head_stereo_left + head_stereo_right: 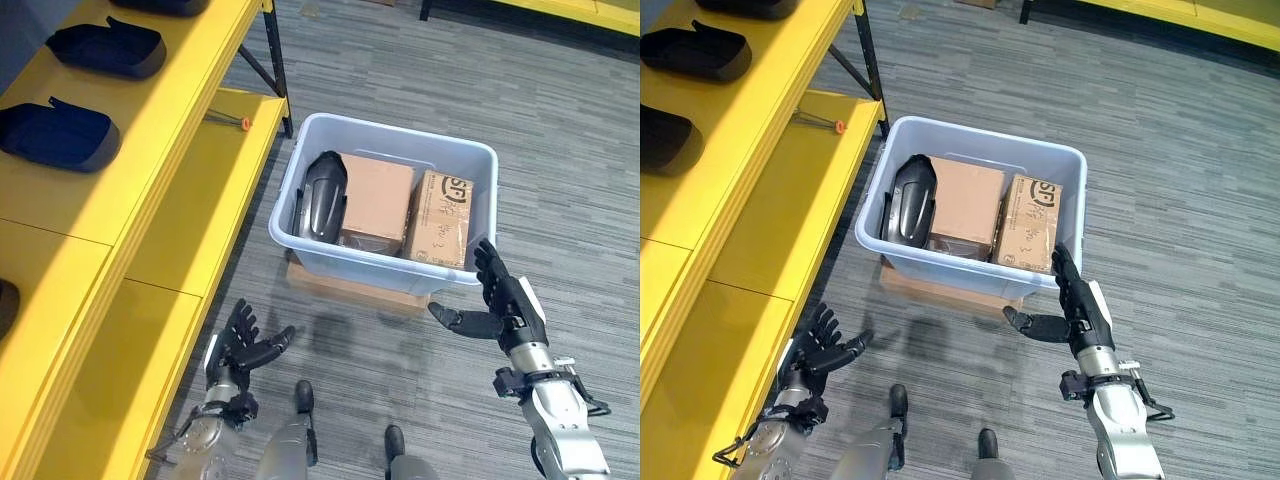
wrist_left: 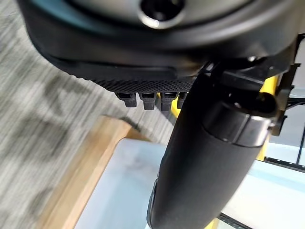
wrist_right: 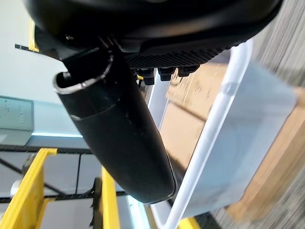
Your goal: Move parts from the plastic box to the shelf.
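Note:
A pale blue plastic box (image 1: 300, 225) stands on the grey carpet on a flat wooden board (image 1: 350, 287). Inside lie a black moulded part (image 1: 322, 197) at its left end and two cardboard cartons (image 1: 376, 200) (image 1: 441, 216) beside it. My right hand (image 1: 505, 305) hangs open just off the box's near right corner, thumb pointing left, holding nothing; its wrist view shows the box rim (image 3: 224, 95) close by. My left hand (image 1: 243, 345) is open low on the left, between the box and the yellow shelf (image 1: 200, 190), also holding nothing.
The yellow shelf runs along the left with two tiers. Several dark moulded parts (image 1: 108, 48) (image 1: 55, 136) rest on its upper tier. A small orange-tipped tool (image 1: 232, 121) lies on the lower tier near a black upright. Open carpet stretches right of the box.

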{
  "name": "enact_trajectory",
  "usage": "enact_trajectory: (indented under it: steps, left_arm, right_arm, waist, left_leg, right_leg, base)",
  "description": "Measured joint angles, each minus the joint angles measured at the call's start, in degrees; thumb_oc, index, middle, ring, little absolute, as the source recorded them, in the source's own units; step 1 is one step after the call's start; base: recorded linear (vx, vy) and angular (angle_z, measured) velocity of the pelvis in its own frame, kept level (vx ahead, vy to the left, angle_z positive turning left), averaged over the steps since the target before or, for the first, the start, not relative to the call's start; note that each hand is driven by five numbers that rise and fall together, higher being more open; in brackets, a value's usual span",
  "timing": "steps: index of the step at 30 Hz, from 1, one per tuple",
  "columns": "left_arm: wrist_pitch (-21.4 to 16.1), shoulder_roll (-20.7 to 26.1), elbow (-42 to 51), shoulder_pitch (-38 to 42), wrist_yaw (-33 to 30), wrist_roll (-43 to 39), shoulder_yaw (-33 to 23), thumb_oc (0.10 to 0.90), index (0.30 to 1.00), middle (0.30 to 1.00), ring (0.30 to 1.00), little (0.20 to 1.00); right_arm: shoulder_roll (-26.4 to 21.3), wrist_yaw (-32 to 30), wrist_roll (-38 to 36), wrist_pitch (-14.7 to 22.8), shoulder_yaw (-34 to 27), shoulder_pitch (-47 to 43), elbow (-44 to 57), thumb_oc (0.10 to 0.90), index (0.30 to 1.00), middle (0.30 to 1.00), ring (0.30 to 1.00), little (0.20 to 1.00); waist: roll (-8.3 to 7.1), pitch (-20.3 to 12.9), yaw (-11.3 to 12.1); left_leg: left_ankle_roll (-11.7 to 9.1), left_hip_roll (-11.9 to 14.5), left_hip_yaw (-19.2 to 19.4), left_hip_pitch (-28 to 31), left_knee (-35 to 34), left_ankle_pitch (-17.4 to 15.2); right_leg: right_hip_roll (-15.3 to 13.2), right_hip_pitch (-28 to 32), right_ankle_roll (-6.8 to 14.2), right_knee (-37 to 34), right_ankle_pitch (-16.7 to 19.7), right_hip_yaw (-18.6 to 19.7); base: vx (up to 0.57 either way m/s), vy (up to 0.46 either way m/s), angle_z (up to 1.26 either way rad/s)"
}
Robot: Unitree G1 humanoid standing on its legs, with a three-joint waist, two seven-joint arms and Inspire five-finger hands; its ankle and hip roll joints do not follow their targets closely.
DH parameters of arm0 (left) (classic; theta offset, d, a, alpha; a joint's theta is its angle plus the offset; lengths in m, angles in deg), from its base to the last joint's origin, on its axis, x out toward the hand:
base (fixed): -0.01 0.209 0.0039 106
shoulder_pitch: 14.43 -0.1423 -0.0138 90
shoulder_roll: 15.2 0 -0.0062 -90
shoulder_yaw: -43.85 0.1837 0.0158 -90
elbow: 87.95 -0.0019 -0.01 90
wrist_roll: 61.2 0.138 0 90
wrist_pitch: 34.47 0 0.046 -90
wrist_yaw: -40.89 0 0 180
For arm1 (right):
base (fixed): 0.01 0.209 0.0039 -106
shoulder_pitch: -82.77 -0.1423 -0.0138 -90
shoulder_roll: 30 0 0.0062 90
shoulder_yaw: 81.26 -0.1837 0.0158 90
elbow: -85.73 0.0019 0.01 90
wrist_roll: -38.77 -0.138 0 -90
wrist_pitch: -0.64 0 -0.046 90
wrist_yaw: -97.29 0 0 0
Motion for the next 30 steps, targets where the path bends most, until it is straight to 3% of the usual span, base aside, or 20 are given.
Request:
enact_trajectory:
  steps: [2,3,4,6,7,10,12,14,16,19,30]
  left_arm:
    - [-0.05,0.20,-0.90,1.19,0.02,0.03,0.20,0.900,1.000,1.000,1.000,1.000]
    - [-0.11,1.67,-1.39,0.63,-0.09,0.08,0.67,0.900,1.000,1.000,1.000,1.000]
    - [-0.06,2.16,-1.65,0.69,-0.14,0.13,0.51,0.900,1.000,1.000,1.000,1.000]
    - [-0.03,2.19,-1.77,0.40,-0.69,0.13,0.41,0.900,1.000,1.000,1.000,1.000]
    - [-0.02,1.95,-1.47,-0.34,-0.97,0.14,0.50,0.900,1.000,1.000,1.000,1.000]
    - [-0.06,1.95,-1.63,-0.97,-1.04,0.12,-0.17,0.900,1.000,1.000,1.000,1.000]
    - [-0.06,1.75,-1.86,-1.43,-1.02,0.11,-0.26,0.900,1.000,1.000,1.000,1.000]
    - [-0.03,1.55,-1.91,-2.16,-0.94,0.12,-0.16,0.900,1.000,1.000,1.000,1.000]
    - [0.00,0.88,-1.82,-2.56,-0.39,0.15,0.09,0.900,1.000,1.000,1.000,1.000]
    - [-0.01,-1.68,-1.47,-1.37,0.45,0.15,0.06,0.900,1.000,1.000,1.000,1.000]
    - [0.03,-2.79,-0.59,-1.54,1.31,0.10,0.59,0.900,1.000,1.000,1.000,1.000]
  right_arm:
    - [0.17,-0.03,0.07,-0.01,0.17,-0.25,-0.01,0.900,1.000,1.000,1.000,1.000]
    - [0.86,-0.20,0.10,0.10,0.82,-0.59,0.07,0.900,1.000,1.000,1.000,1.000]
    - [1.22,-0.25,0.14,0.16,1.28,-0.33,0.24,0.900,1.000,1.000,1.000,1.000]
    - [1.28,-0.20,0.76,0.18,1.56,-0.34,0.23,0.900,1.000,1.000,1.000,1.000]
    - [0.94,-0.23,1.25,0.04,1.82,0.14,0.22,0.900,1.000,1.000,1.000,1.000]
    - [0.97,-0.20,1.31,0.05,2.10,0.08,0.24,0.900,1.000,1.000,1.000,1.000]
    - [1.02,-0.23,1.33,-0.01,2.19,0.16,-0.27,0.900,1.000,1.000,1.000,1.000]
    - [0.85,-0.23,1.33,0.00,2.13,-0.20,-0.31,0.900,1.000,1.000,1.000,1.000]
    - [0.42,-0.27,1.32,-0.04,1.33,0.36,-0.28,0.900,1.000,1.000,1.000,1.000]
    - [-0.84,-0.26,1.32,-0.05,0.13,1.04,-0.28,0.900,1.000,1.000,1.000,1.000]
    - [-1.49,0.78,1.29,-0.06,-0.64,0.69,-0.03,0.900,1.000,1.000,1.000,1.000]
  waist:
    - [0.62,0.14,-0.44]
    - [0.93,0.54,-1.65]
    - [1.28,0.93,-1.96]
    - [1.20,1.60,-1.88]
    - [2.76,2.95,-2.34]
    - [2.91,3.80,-2.38]
    - [2.34,4.27,-2.73]
    - [2.36,4.40,-2.75]
    - [2.78,4.57,-3.13]
    - [3.59,4.67,-3.83]
    - [6.39,3.76,-4.52]
  left_leg:
    - [0.67,-0.33,-0.51,1.85,-0.49,-0.67]
    - [1.59,0.05,-1.19,2.96,-0.06,-1.62]
    - [2.89,-0.11,-1.40,3.37,0.52,-3.41]
    - [2.97,0.03,-0.89,4.50,0.40,-3.15]
    - [3.11,0.54,-1.05,6.12,-0.23,-3.26]
    - [2.58,1.06,0.69,6.94,-1.12,-3.05]
    - [0.62,1.99,1.09,7.85,-1.85,-3.36]
    - [-1.46,3.31,1.62,8.71,-3.01,-3.12]
    - [-2.69,4.66,1.86,10.46,-4.80,-2.17]
    - [-3.00,5.72,1.23,11.99,-5.81,-1.97]
    - [-3.12,6.45,0.18,14.04,-7.95,-1.97]
  right_leg:
    - [0.16,-3.93,0.98,11.75,-0.71,-0.10]
    - [0.47,-10.52,1.37,24.76,-1.04,-0.14]
    - [0.62,-13.21,0.13,28.38,-0.97,-0.37]
    - [-0.66,-14.95,-1.68,30.52,-1.95,-3.77]
    - [1.48,-16.18,-2.63,26.96,-2.67,-5.04]
    - [1.81,-17.95,-3.70,16.02,-0.97,-8.36]
    - [1.24,-15.63,-3.16,6.16,8.79,-12.40]
    - [2.96,-13.41,-4.17,1.45,13.84,-14.23]
    - [4.79,-12.48,-5.89,0.86,13.96,-14.61]
    - [5.92,-11.07,-6.35,0.93,12.77,-15.13]
    - [5.88,-10.71,-6.74,4.08,8.99,-16.13]
  base:
    - [0.13,0.282,0.15]
    - [0.18,0.184,0.09]
    - [0.17,0.122,-0.11]
    - [0.12,0.023,-0.11]
    - [0.13,0.011,-0.04]
    - [0.12,-0.060,-0.21]
    - [0.17,-0.101,-0.21]
    - [0.13,-0.062,-0.32]
    - [0.13,-0.093,-0.20]
    - [0.11,-0.105,0.05]
    - [0.09,-0.124,0.06]
